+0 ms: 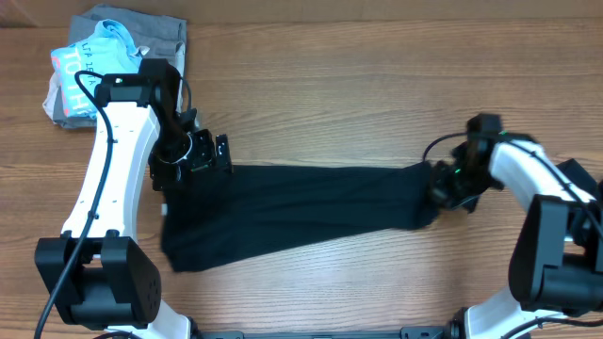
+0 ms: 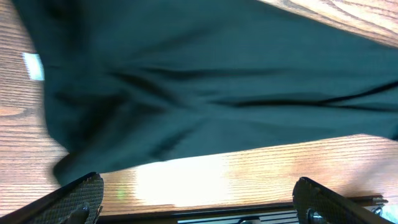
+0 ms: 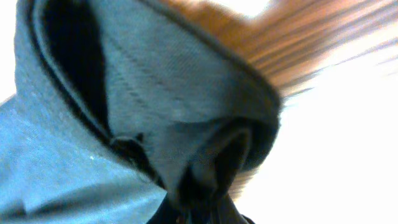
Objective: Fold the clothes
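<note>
Table (image 1: pixel 377 85): wood-grain, carries everything.
Black garment (image 1: pixel 301 207): lies in a long band across the table's middle, narrowing toward the table's right side.
Grey folded garment (image 1: pixel 170 33): at the table's far-left corner, with the light blue shirt (image 1: pixel 80 71) on top.
Left gripper (image 1: pixel 201 151): released, jaws wide, over the table's left side above the garment's broad end.
Right gripper (image 1: pixel 443 184): clenched on the garment's bunched narrow end, at the table's right side.

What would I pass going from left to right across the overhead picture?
First the light blue shirt, then the open left claw, then the black garment stretched out sideways, then the right claw pinching the garment's right end.
</note>
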Controlling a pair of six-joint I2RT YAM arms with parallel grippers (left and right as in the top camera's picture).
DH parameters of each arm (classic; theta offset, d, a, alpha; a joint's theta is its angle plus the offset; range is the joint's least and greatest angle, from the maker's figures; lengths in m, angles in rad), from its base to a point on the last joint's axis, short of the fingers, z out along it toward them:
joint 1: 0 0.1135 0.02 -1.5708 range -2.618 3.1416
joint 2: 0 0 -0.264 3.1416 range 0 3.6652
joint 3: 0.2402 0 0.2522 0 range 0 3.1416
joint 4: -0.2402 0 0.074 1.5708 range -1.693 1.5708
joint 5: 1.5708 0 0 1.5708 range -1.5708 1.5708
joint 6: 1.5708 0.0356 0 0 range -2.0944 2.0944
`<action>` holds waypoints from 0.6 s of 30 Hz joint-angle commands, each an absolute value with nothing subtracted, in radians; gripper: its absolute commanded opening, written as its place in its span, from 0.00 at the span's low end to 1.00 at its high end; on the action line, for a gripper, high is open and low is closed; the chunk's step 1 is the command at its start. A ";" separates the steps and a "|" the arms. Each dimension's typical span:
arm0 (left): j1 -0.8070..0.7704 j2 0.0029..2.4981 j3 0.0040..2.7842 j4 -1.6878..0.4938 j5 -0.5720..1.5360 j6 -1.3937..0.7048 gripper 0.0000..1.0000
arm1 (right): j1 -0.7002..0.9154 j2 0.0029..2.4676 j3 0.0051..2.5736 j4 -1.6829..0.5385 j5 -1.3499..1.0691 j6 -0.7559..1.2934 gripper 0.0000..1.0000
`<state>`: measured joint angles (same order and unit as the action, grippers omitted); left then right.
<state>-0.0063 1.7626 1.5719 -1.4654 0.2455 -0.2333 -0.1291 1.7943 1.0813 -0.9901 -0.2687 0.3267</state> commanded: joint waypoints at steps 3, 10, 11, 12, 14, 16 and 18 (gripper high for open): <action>-0.015 1.752 1.538 -1.439 0.236 -0.247 1.00 | -0.161 1.721 1.259 -1.143 0.017 0.448 0.04; -0.015 1.752 1.493 -1.402 0.237 -0.259 1.00 | -0.054 1.649 1.313 -1.197 0.034 0.450 0.04; -0.015 1.752 1.490 -1.401 0.237 -0.259 1.00 | -0.024 1.647 1.313 -1.199 0.037 0.450 0.04; -0.015 1.752 1.488 -1.400 0.237 -0.259 1.00 | 0.007 1.647 1.313 -1.200 0.037 0.450 0.04; -0.015 1.752 1.487 -1.399 0.237 -0.259 1.00 | 0.069 1.648 1.313 -1.199 0.052 0.461 0.04; -0.015 1.752 1.487 -1.399 0.237 -0.259 1.00 | 0.135 1.648 1.313 -1.204 0.113 0.508 0.04; -0.015 1.752 1.487 -1.403 0.236 -0.259 1.00 | 0.211 1.648 1.307 -1.206 0.165 0.546 0.04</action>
